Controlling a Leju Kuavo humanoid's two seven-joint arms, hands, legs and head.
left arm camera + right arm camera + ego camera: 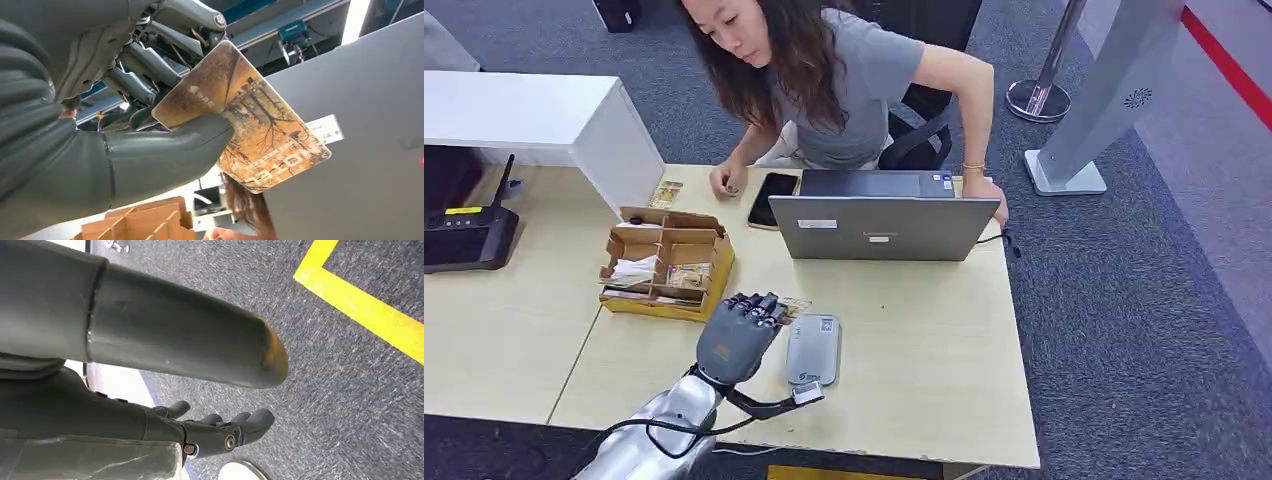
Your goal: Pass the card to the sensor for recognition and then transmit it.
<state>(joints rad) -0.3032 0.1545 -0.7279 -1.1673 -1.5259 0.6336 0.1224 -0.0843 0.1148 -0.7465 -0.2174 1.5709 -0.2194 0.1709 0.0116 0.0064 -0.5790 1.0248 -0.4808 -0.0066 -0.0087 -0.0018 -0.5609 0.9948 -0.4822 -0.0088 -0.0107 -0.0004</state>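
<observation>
- At the far left of the table (514, 330), a black router-like box (469, 238) is seen well apart from the work, so little trouble is expected from it.
- Left of centre, the cardboard organiser (664, 265) stands just beside the left hand (742, 335); it could be nudged if the arm is swung left while turning.
- The card (245, 122) is held by the left hand, pinched between the thick thumb and the darker fingers (145, 65), close above the table between the organiser and the sensor (813, 349).
- Only one end of the card appears to be clamped, with the larger part left unsupported; it could be twisted or dropped if its free edge is pressed against the sensor.
- The grey sensor lies flat just right of the hand; if the card is kept tilted or held off to the side, recognition may be missed, and the sensor itself could be pushed along the table by the fingertips.
- Farther back, the laptop (884, 225) and the phone (774, 198) are set before a seated person (844, 80); a long forward reach during the handover could strike the laptop lid.
- The right hand (220, 432) hangs over the carpet with fingers stretched open, holding nothing, as far as this skewed view allows, and no risk is raised by it.
</observation>
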